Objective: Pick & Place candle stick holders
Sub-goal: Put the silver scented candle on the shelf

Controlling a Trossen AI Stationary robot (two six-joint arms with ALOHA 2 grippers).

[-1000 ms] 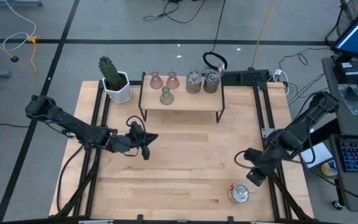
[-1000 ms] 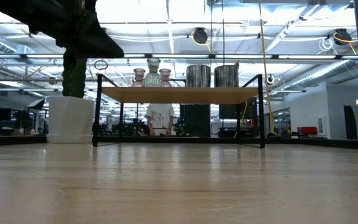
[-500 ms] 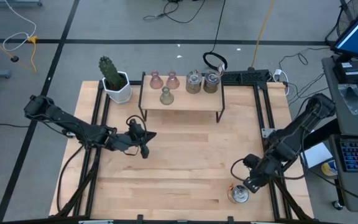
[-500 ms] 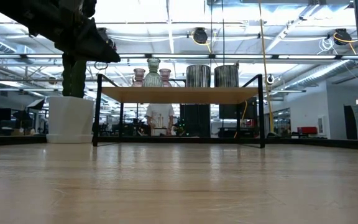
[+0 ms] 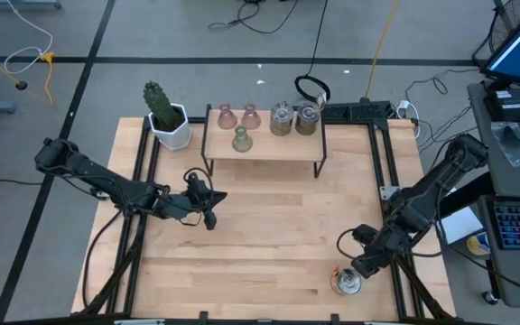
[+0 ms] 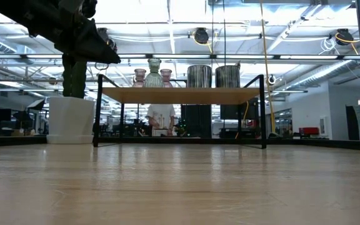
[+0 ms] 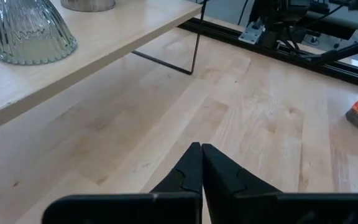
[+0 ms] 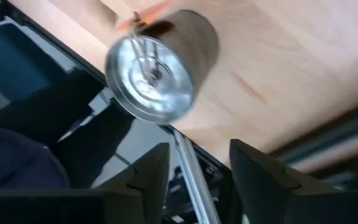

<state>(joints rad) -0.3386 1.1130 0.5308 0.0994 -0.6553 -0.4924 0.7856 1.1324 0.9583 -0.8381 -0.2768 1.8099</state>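
Cactus (image 5: 161, 106) in a white pot stands at the far left corner of the wooden bench (image 5: 260, 239), just left of a low wooden shelf (image 5: 262, 144) on thin black legs.

Left gripper (image 5: 213, 206) hangs over the bench in front of the shelf's left end, well apart from everything on it; in the left wrist view its 2 dark fingers (image 7: 219, 171) are pressed together with nothing between them.

On the shelf, 2 pale pink glass holders (image 5: 227, 116) sit side by side near the far edge, with 1 olive-green glass holder (image 5: 240, 139) in front of them, nearer the shelf's front edge. The ribbed base of that green glass shows close up in the left wrist view. To the right of the glass pieces, 2 shiny silver metal holders (image 5: 281, 119) stand next to each other on the shelf's right half. In the low view the shelf spans the middle of the picture, with all 5 pieces lined along its top.

Farther right, a 3rd silver holder (image 5: 347, 282) rests on the bench near its front right corner, close to the edge. Right gripper (image 5: 357, 266) is just beside it; the right wrist view shows its fingers (image 8: 257, 165) spread apart, the round metal holder lying beyond them and not between them.
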